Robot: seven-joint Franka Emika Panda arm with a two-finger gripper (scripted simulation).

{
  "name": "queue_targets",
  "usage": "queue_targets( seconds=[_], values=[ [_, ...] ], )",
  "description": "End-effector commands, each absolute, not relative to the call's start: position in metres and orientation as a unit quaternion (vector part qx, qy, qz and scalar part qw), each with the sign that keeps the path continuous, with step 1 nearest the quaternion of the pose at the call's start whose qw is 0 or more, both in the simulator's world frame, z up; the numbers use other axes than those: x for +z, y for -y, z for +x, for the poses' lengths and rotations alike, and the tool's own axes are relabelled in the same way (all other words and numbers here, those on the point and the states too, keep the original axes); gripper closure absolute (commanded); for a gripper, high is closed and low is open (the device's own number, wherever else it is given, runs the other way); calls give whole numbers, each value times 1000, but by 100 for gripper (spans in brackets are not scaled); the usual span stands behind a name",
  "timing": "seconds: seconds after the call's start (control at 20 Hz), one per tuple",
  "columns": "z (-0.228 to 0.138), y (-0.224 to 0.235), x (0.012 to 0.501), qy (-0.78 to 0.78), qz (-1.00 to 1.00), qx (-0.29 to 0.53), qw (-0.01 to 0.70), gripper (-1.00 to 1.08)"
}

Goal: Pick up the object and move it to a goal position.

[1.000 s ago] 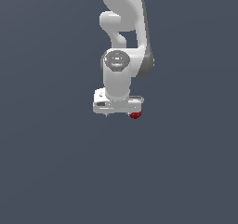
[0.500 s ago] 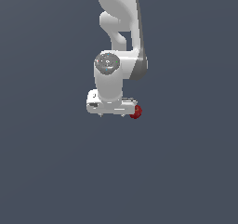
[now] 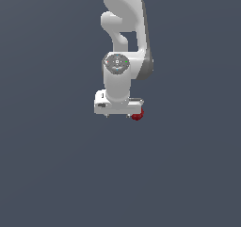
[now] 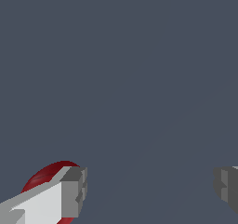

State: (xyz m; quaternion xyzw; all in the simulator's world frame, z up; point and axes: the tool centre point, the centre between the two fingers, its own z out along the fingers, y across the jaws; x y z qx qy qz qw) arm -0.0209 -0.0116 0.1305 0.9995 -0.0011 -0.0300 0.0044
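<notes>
The object (image 3: 137, 116) is a small dark-red ball that peeks out under the hand's end on the exterior view's right. In the wrist view the object (image 4: 46, 174) lies on the outer side of one finger (image 4: 69, 193), which partly hides it, not in the gap. My white gripper (image 3: 120, 113) points straight down from the arm. In the wrist view the gripper (image 4: 149, 187) is open, its other finger (image 4: 228, 186) far across, and only bare floor shows between the two. Whether the near finger touches the ball cannot be told.
A plain dark grey floor (image 3: 56, 174) fills both views. The white arm (image 3: 124, 42) rises straight above the hand. No goal marker or other thing shows.
The wrist swung a little toward the exterior view's left, then back. The hand and the red ball sit almost where they were a second ago.
</notes>
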Motion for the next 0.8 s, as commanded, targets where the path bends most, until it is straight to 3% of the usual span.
queue_targets(
  seconds=[0.0,0.75],
  values=[
    [-27,-1,126,-8,1000,-27,4,-92],
    [-90,-84,99,-77,997,-3,1,-92]
  ],
)
